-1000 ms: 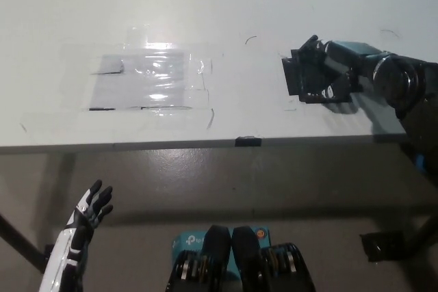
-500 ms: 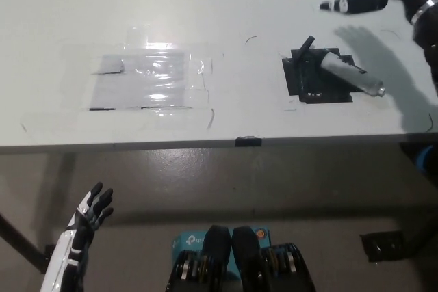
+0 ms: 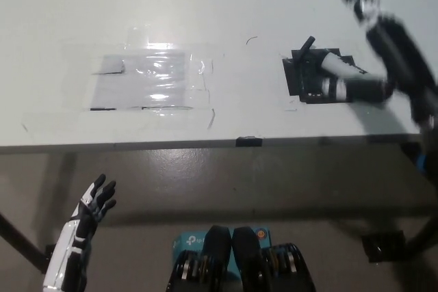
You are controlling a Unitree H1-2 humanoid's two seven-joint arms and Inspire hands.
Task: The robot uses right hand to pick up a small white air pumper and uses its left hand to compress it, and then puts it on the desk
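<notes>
Our right hand [image 3: 383, 46], blurred and spread wide, hovers over the air pumper [image 3: 337, 68], gripping nothing; the pumper lies on its black patch [image 3: 301, 80] near the desk [image 3: 226, 5] front edge. We judge pickup, squeeze and set-down all remain. Left hand [image 3: 92, 203] waits open below, with bare desk leftward.

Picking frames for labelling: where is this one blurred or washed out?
Head view: the right hand is smeared by motion blur over the pump; glare whitens the clear sheet on the desk; the left hand stays sharp.
</notes>
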